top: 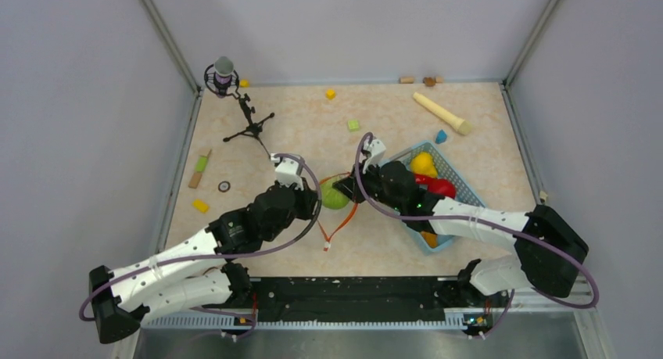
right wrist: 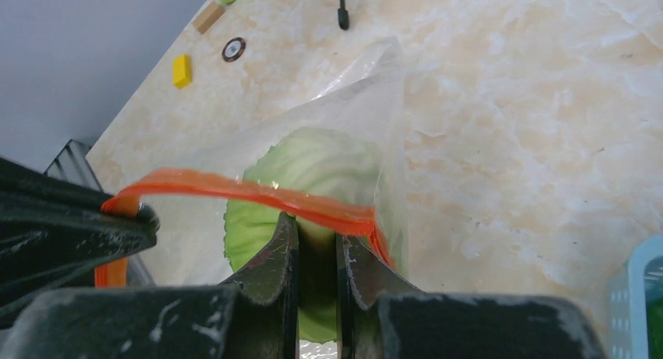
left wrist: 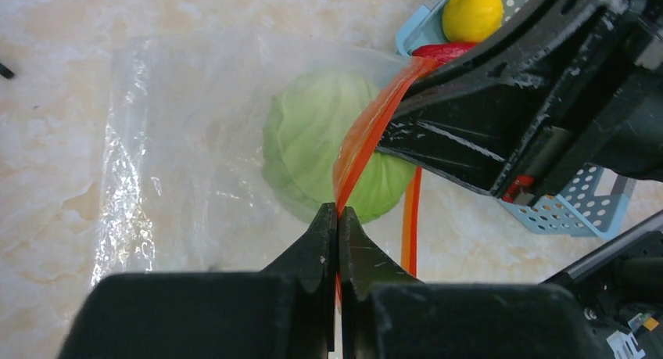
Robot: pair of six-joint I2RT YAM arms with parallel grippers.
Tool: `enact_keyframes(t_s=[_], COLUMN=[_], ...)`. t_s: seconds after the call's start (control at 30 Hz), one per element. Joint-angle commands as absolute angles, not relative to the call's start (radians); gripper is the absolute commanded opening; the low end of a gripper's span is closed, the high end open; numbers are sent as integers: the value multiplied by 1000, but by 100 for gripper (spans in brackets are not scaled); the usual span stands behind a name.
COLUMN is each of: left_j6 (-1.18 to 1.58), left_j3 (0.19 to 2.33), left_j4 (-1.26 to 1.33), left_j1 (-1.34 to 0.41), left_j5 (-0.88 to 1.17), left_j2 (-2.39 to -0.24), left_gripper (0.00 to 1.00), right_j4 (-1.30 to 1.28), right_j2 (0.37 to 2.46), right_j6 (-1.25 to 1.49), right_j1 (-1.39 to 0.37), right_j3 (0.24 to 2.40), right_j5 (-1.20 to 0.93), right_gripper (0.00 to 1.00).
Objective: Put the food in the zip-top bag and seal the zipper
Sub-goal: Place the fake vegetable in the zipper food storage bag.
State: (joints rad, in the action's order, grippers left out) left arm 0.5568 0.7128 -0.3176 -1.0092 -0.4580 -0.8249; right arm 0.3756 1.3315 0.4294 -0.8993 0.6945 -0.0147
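Top external view: the left gripper (top: 315, 195) and the right gripper (top: 349, 188) meet at table centre over the zip-top bag (top: 335, 196). A light-blue basket (top: 463, 179) just right of them holds a lemon (top: 424, 163) and a tomato (top: 442, 187).

Left wrist view: the left jaws are clamped together on the orange zipper (left wrist: 367, 132). A green cabbage (left wrist: 313, 140) lies inside the bag.

Right wrist view: the right jaws stand narrow, pinching the cabbage inside the bag's mouth.
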Motion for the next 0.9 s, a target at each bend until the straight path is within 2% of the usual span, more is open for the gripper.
enact_keyframes(t_s=[0.0, 0.23, 0.6, 0.7, 0.77, 0.87], left_j6=[525, 506, 515, 514, 511, 508], left_j3=[701, 674, 665, 651, 636, 614], left_j4=[-231, -178, -147, -129, -110, -81], left_j1=[-1012, -1012, -1011, -1012, -1012, -1012], left_j5=[-375, -301, -205, -172, -151, -159], left_j2=[-799, -787, -768, -737, -713, -683], left_gripper=[0, 0, 0, 0, 0, 0], right_j4=[461, 409, 510, 524, 542, 571], right_j2=[1352, 1411, 1540, 1557, 1562, 1563], right_j6=[480, 598, 791, 828, 842, 834], right_j1=[-920, -979, -1053, -1055, -1055, -1055], right_j3=[765, 841, 870, 858, 849, 843], right_j5=[120, 368, 536, 598, 622, 600], right_gripper=[0, 0, 0, 3, 8, 13])
